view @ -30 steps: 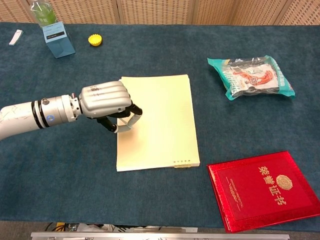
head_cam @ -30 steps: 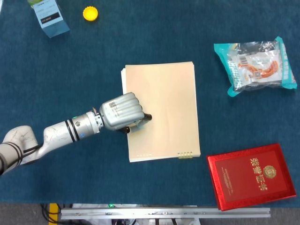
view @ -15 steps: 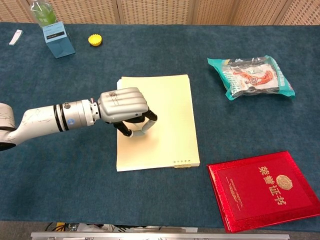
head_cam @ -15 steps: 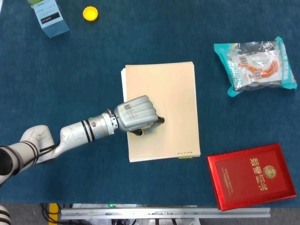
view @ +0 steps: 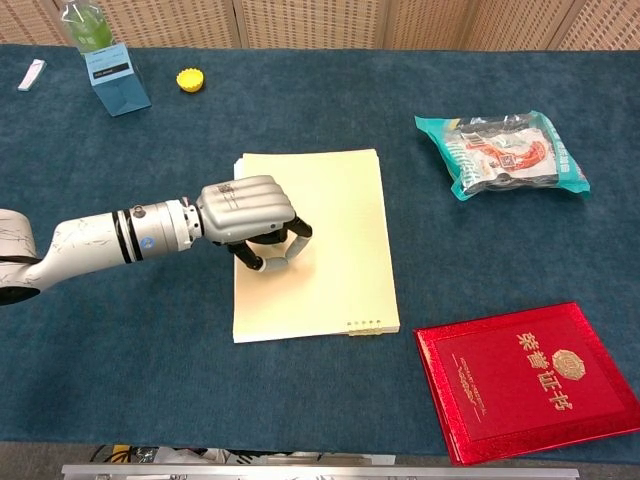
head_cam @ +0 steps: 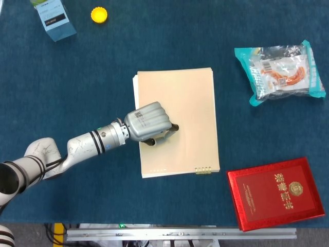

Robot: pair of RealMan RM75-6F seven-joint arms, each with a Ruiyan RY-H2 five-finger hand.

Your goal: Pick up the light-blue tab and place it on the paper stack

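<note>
Tabletop (head_cam: 103, 62) is covered in dark blue cloth. Left robot hand (head_cam: 149, 122) is over the left-middle part of the paper stack (head_cam: 187, 103), knuckles up, fingers curled down and inward. In the chest view a small pale strip shows between the thumb and a fingertip (view: 302, 229); this appears to be the tab (view: 285, 250), held just at the sheet's surface. Whether it touches the paper I cannot tell, and its colour is too faint to confirm. The head view hides it under the hand. The right robot hand appears in neither view.

The paper stack lies flat at mid-table, with a small clip-like mark at its near right corner.

Containers noted:
- Snack bag (head_cam: 280, 72), far right, teal-edged with a clear window; orange and white contents show through, sealed, lying flat.
- Blue carton (head_cam: 54, 19), far left, upright, closed; contents not visible.
- Green bottle (view: 85, 25), just behind the carton, only partly in frame; contents cannot be judged.

Other items:
- Yellow cap (head_cam: 99, 14), near the carton, apart from it.
- Red booklet (head_cam: 277, 191) with gold lettering, near right, closed, lying at a slight angle, apart from the stack.
- Small white item (view: 31, 73), at the far left edge in the chest view, too small to identify.
</note>
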